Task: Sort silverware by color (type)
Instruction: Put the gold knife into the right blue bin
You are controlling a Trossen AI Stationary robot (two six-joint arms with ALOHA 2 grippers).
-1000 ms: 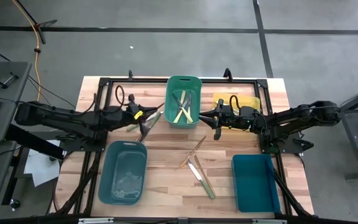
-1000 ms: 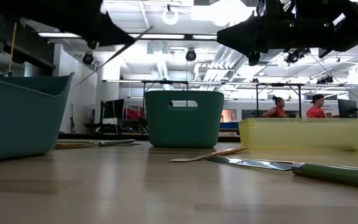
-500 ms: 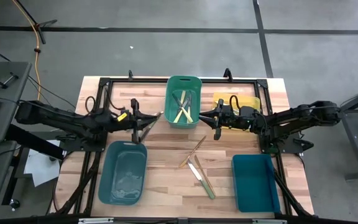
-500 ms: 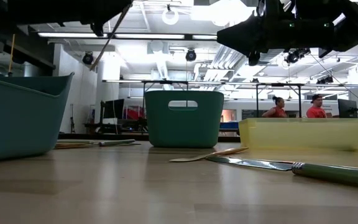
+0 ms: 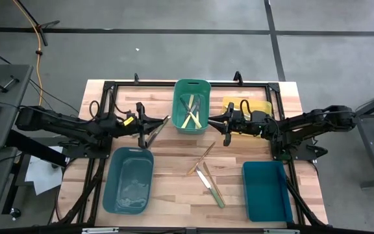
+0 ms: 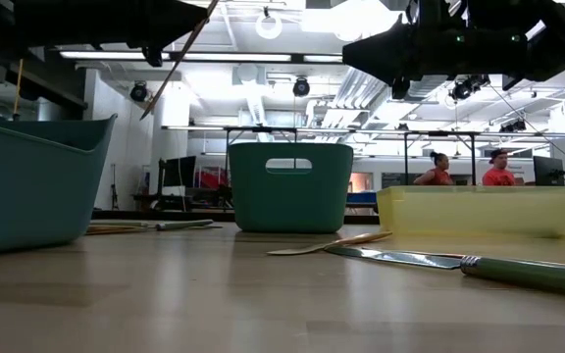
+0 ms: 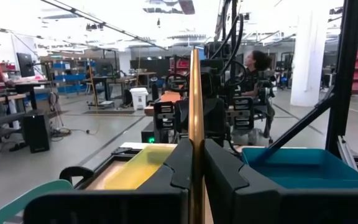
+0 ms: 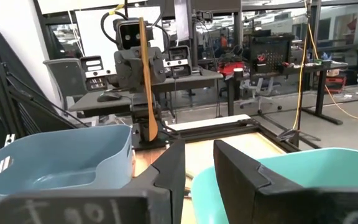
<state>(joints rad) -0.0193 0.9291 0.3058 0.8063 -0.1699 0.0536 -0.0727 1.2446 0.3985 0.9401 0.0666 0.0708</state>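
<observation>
Pinching a brown-handled utensil (image 5: pixel 156 127) between closed fingers, the left gripper (image 5: pixel 143 126) hangs in the air just past the far rim of the pale blue bin (image 5: pixel 128 180), so the piece looks to be carried toward a bin rather than set down. The right gripper (image 5: pixel 226 125) waits between the green bin (image 5: pixel 191 106) and the yellow bin (image 5: pixel 247 106), its fingers parted and holding nothing. Several pieces already lie inside the green bin. A few utensils (image 5: pixel 206 172) remain loose on the wooden table (image 5: pixel 174 195), near the dark teal bin (image 5: pixel 264 190), which appears empty. Sorting is judged partly done.
</observation>
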